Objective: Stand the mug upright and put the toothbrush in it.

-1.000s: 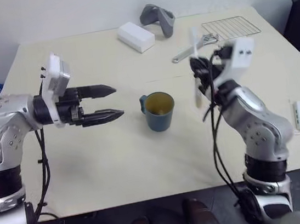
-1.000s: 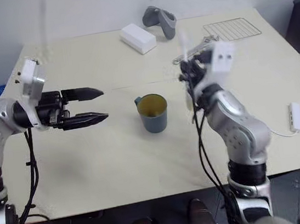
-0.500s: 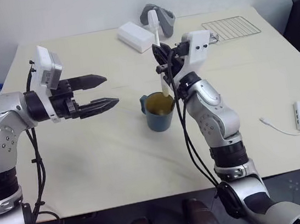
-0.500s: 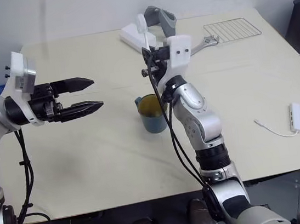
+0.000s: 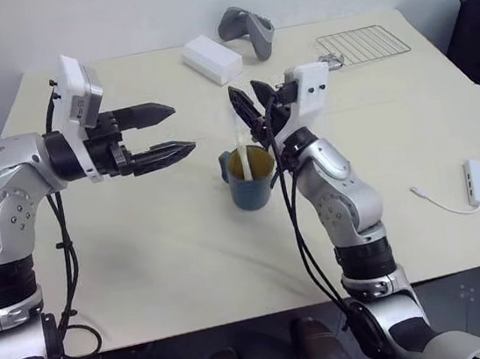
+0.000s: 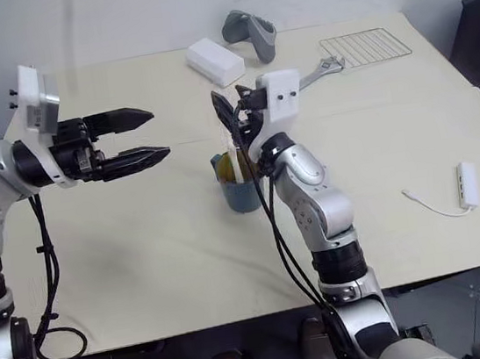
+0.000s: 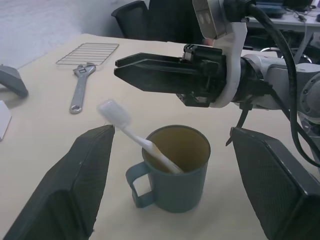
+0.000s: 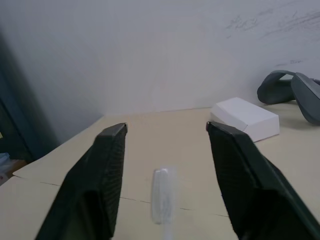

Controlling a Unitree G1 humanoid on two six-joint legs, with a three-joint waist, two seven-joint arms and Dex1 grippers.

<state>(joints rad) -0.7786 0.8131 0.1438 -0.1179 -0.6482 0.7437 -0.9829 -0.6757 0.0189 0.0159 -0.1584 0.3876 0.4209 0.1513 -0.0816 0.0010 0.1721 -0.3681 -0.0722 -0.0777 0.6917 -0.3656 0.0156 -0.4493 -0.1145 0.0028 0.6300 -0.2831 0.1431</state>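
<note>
A: Head views, item one?
B: Mug (image 5: 248, 180), teal, upright, centre of the frame on the table (image 5: 160, 243). Toothbrush (image 5: 240, 148) stands inside it, leaning on the rim, head up.

A: Grippers in those views?
B: Left gripper (image 5: 169, 132), left of centre, level, fingers spread wide, empty, apart from the mug. Right gripper (image 5: 252, 112), just above the mug, fingers parted, gripping nothing; the toothbrush rises just below them.

A: Other stock on the table?
B: White box (image 5: 213, 58) and grey controller (image 5: 248, 30) at upper centre; wire rack (image 5: 362, 41) at upper right with a wrench (image 6: 321, 69) beside it; white adapter with cord (image 5: 475, 183) at the right edge.

A: Left wrist view?
B: Own fingers (image 7: 75, 190) in the lower corners, wide apart, nothing between them. Mug (image 7: 172, 177) at lower centre, handle toward lower left. Toothbrush (image 7: 137, 137) slants out of it toward centre left, bristled head clear of the rim. Right gripper (image 7: 122, 71) crosses the upper centre, above the mug, not touching the brush. Wrench (image 7: 80, 87) and rack (image 7: 90, 52) at upper left.

A: Right wrist view?
B: Own fingers (image 8: 95, 185) apart at either side of the frame. Toothbrush head (image 8: 163, 197) at lower centre between them, touching neither. White box (image 8: 245, 117) and controller (image 8: 292, 92) at right.
</note>
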